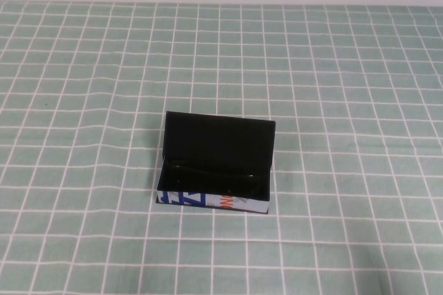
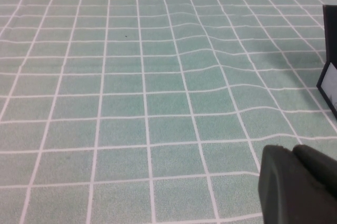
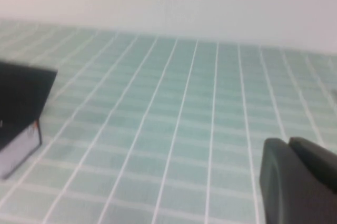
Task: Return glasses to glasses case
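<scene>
case: the rectangular black glasses case (image 1: 213,170) with a white front panel printed in blue and orange sits near the middle of the surface, lid hinged up at its far side, dark interior facing up and toward the near edge.
long axis: the case runs left to right across the high view, tilted only slightly.
glasses: the black thick-rimmed glasses do not show clearly; faint dark shapes lie inside the case, but against the black lining i cannot tell whether they are the folded glasses. no glasses lie on the open cloth in any view.
surface: a green cloth with a white grid (image 1: 346,66) covers it, slightly rippled.
left claw: only a dark rounded part of the left claw (image 2: 295,182) shows in its own wrist view, well above the cloth; the case's end (image 2: 329,61) lies ahead of it and well apart. whether it is spread or pressed together, i cannot tell.
right claw: a dark part of the right claw (image 3: 297,179) shows in its wrist view; the case's other end (image 3: 21,113) lies ahead of it, also well apart. its state i cannot tell.
nearer arm: neither arm appears in the high view; the case sits about midway, so neither looks clearly favoured.
judgement: if the glasses are already inside, what likely remains is folding the lid toward the near side.
</scene>
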